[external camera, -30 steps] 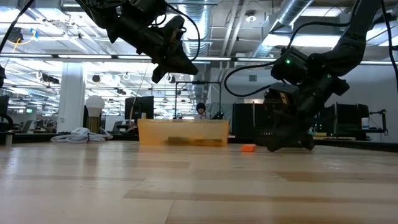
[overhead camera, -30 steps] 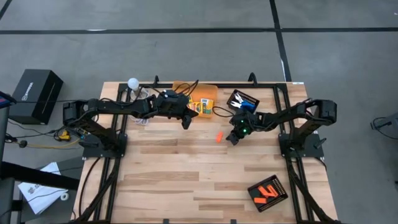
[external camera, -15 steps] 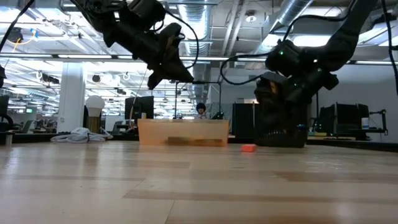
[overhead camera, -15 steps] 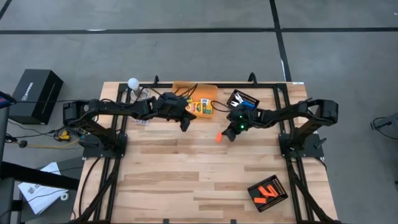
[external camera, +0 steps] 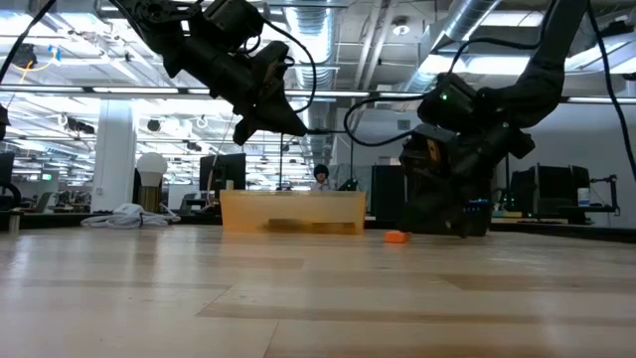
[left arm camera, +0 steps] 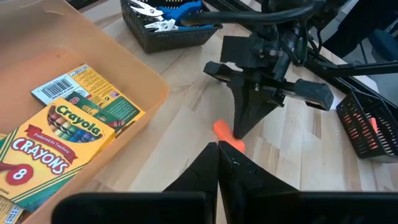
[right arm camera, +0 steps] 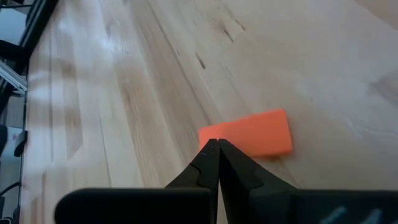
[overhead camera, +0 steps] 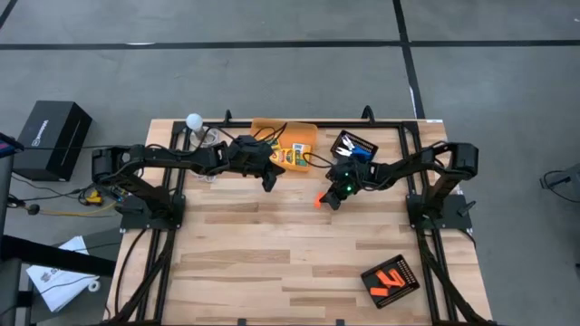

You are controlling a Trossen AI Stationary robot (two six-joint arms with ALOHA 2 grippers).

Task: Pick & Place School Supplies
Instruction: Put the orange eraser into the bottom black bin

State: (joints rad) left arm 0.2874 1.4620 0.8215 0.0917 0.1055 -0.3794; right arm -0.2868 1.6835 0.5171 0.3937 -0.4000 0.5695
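A small orange stubby piece (overhead camera: 318, 200) (right arm camera: 249, 134) lies flat on the wooden table near its middle. My right gripper (overhead camera: 329, 200) (right arm camera: 211, 145) is shut, and its tips are at one end of that piece. My left gripper (overhead camera: 270, 182) (left arm camera: 217, 147) is shut and empty. It hangs in the air near the front of the translucent orange bin (overhead camera: 268, 128), which holds crayon boxes (left arm camera: 62, 140). Blue-handled scissors (left arm camera: 174, 11) lie in a black tray (overhead camera: 353, 145) at the far side. My right gripper's shut fingertips stand at one end of the orange piece (right arm camera: 208, 137). They slant down from the table's right side. I cannot tell whether they touch it. The piece lies flat on the table.
A second black tray (overhead camera: 391, 279) with orange pieces sits near the table's near right corner. A white ball (overhead camera: 193, 119) stands at the far left. The arms' black frames run along both side edges. Bare wood lies across the near half.
My right gripper has moved toward the table's left, up to the orange piece, staying shut. The piece has kept its place. My left gripper has sunk slightly.
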